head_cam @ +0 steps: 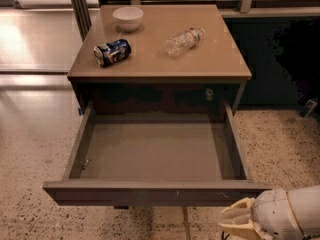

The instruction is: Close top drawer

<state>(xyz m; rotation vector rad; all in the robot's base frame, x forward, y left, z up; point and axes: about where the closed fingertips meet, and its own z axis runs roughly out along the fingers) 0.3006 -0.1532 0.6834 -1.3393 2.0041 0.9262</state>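
The top drawer [155, 151] stands pulled far out of the cabinet, with grey inner walls and an empty grey floor. Its flat dark front [150, 195] faces me near the bottom of the camera view, with small pale scratches right of centre. My gripper [239, 221], pale cream fingers on a white wrist, is at the bottom right, just below and in front of the right end of the drawer front.
The cabinet's tan top [160, 44] carries a white bowl [128, 18], a crushed blue can [112, 52] lying on its side and a clear plastic bottle [184, 41] lying down. Speckled floor [35, 154] lies on both sides. A dark wall panel [280, 59] is right of the cabinet.
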